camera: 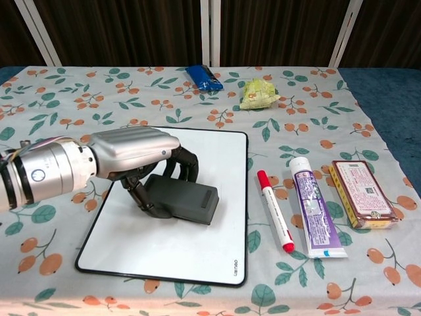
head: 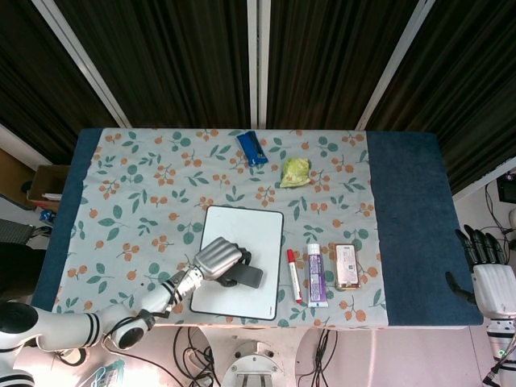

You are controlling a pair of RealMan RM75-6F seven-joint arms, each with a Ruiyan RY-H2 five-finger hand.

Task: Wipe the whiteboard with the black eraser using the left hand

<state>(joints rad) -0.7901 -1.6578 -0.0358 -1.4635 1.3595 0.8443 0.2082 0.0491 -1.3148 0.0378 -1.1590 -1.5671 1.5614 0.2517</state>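
Note:
The whiteboard [head: 246, 230] [camera: 204, 158] lies flat on the floral tablecloth, white with a black rim. My left hand [head: 218, 256] [camera: 135, 155] grips the black eraser [head: 247, 276] [camera: 187, 201] and presses it on the board's middle, toward the near half. Its fingers curl over the eraser's back edge. The board's surface looks blank. My right hand [head: 486, 266] hangs off the table's right edge, fingers up and holding nothing; the chest view does not show it.
Right of the board lie a red marker [camera: 274, 210], a purple-and-white tube [camera: 312, 216] and a small box [camera: 363, 194]. A blue packet [camera: 203, 77] and a crumpled yellow wrapper [camera: 258, 93] sit at the far side. A dark blue cloth [head: 411, 218] covers the table's right end.

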